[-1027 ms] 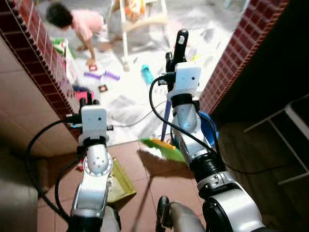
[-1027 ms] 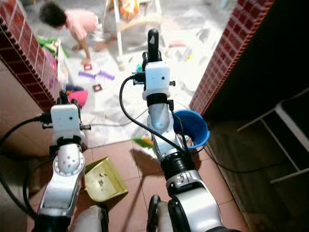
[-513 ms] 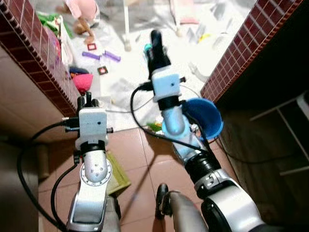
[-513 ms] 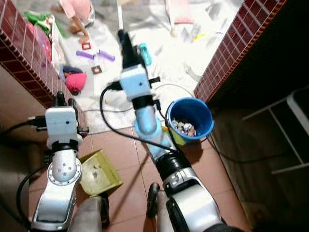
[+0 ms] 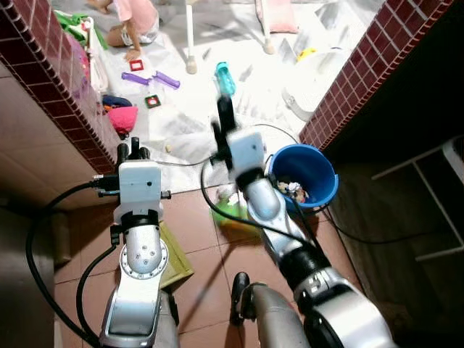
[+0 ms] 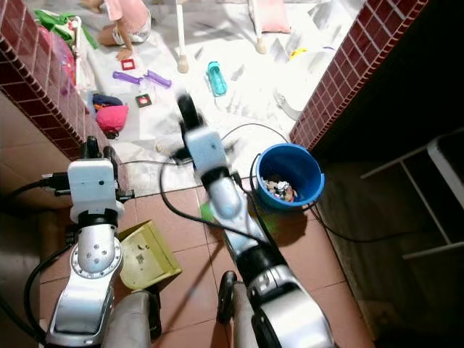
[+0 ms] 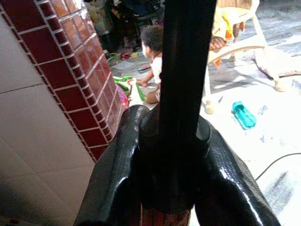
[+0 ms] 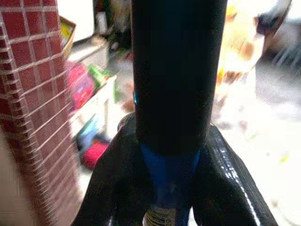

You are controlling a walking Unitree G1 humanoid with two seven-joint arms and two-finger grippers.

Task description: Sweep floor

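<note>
— Now, item one: left end effector (image 7: 174, 188)?
— Clamped around a dark pole (image 7: 181, 94), held above the yellow-green dustpan (image 6: 148, 255) on the red floor tiles (image 6: 188, 286).

— Item two: right end effector (image 8: 171, 188)?
— Closed on the broom handle (image 8: 176, 70), black over blue, with the green broom head (image 5: 235, 214) low beside the blue bucket (image 6: 290, 174).

— Bucket contents?
— Mixed litter.

— Other entries?
— Red brick wall (image 5: 65, 87); a teal bottle (image 6: 215, 77) and purple toys (image 6: 138, 75) on the pale floor, near a crouching person (image 6: 123, 22).

Brick wall (image 5: 54, 69) hems left; blue bucket (image 5: 304, 174) blocks right.
</note>
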